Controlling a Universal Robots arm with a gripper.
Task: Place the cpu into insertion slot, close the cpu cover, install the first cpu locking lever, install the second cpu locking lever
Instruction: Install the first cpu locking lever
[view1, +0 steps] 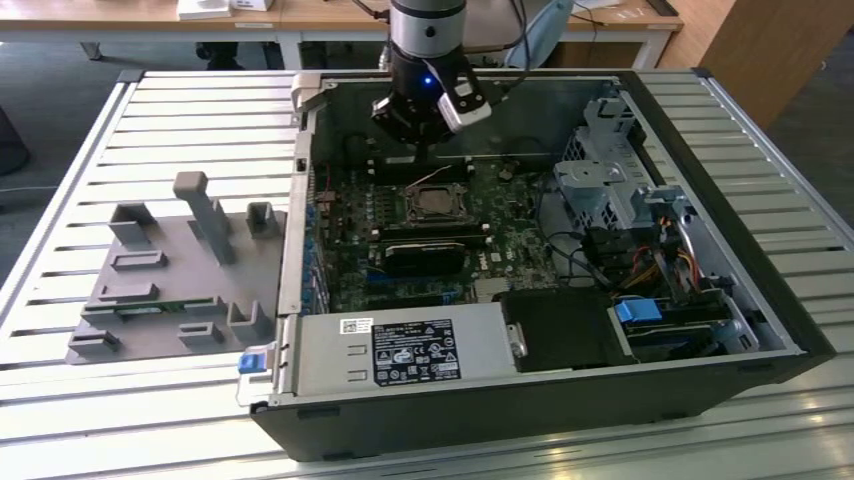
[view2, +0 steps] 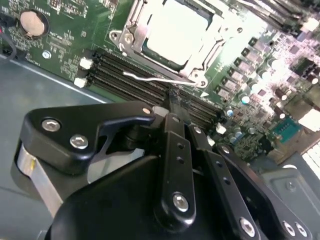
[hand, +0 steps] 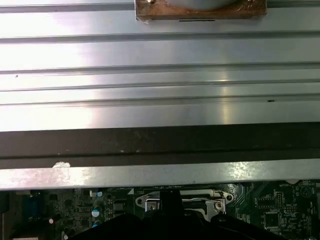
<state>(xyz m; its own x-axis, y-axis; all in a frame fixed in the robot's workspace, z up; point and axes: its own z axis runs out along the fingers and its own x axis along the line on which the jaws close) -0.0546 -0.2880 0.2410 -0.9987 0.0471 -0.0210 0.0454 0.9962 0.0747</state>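
The cpu (view2: 175, 30) lies flat in the insertion slot (view1: 434, 205), its silver top showing through the window of the cpu cover (view2: 131, 31), which is down over it. A thin wire locking lever (view2: 150, 78) stands loose and raised beside the socket's edge; it also shows in the exterior view (view1: 427, 180). My gripper (view2: 170, 100) hangs just above that lever at the socket's far side (view1: 424, 152). Its black fingers (view2: 175, 150) are drawn together, and I see nothing between them. The socket frame (hand: 182, 202) also shows in the first wrist view.
A black heatsink block (view1: 424, 250) sits in front of the socket and black memory slots (view2: 125, 75) run beside it. The case's back wall (hand: 160, 140) is close behind the gripper. A drive cage (view1: 601, 185) and cables are at the exterior view's right, a grey fixture (view1: 174, 270) at its left.
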